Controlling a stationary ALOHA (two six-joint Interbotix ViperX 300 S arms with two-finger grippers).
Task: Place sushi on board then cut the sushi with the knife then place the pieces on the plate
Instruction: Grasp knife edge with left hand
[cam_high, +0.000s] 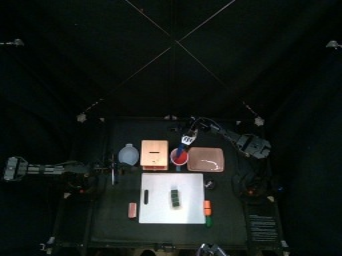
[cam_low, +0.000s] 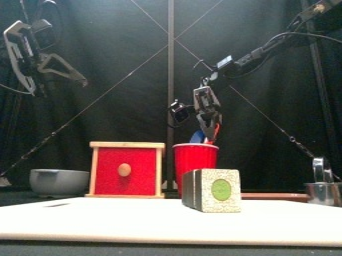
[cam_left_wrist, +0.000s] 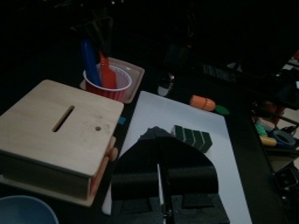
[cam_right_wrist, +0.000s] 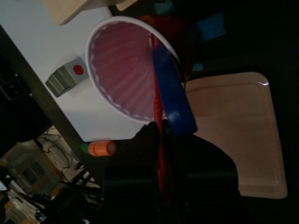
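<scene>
Blue knife (cam_low: 201, 135): upright in the red cup (cam_low: 195, 162), beyond the board (cam_high: 191, 190); a crooked pull could topple the cup or drop the knife.
Right end effector (cam_low: 203, 100): over the cup; grip cannot be told.
Left end effector (cam_left_wrist: 160, 171): closed together, empty, raised left.
Sushi (cam_low: 211, 190): on the board, near centre; dark green, pale end, whole.

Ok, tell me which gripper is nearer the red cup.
Right. The right gripper hangs just above the red cup. The left gripper is out toward the table's left side, past the wooden box from the cup.
</scene>
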